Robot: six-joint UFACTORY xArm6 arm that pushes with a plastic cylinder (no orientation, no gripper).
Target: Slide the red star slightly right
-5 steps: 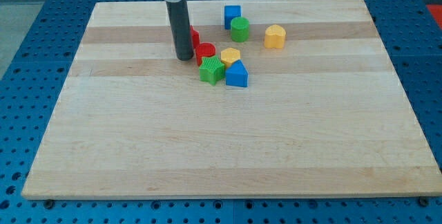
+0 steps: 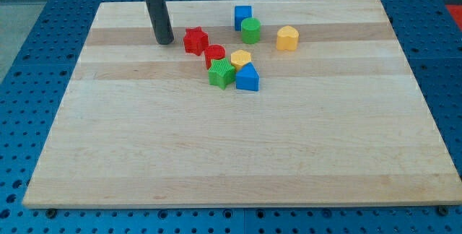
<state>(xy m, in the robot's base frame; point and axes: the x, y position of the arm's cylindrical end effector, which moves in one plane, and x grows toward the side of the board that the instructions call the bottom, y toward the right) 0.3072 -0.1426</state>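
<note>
My tip [image 2: 165, 42] rests on the tabletop [image 2: 216, 154] just to the view's left of the red star [image 2: 194, 40], with a narrow gap between them. The rod's upper end is cut off at the view's top. The rod has no fingers. The star seems to touch the red cylinder [image 2: 214, 55] at its lower right, though I cannot be sure.

The dark rod comes down from the view's top left, nearly upright. My tip [image 2: 165, 42] rests on the surface, set apart from anything beside it. Only the rod's lower length shows; the arm above is cut off.
</note>
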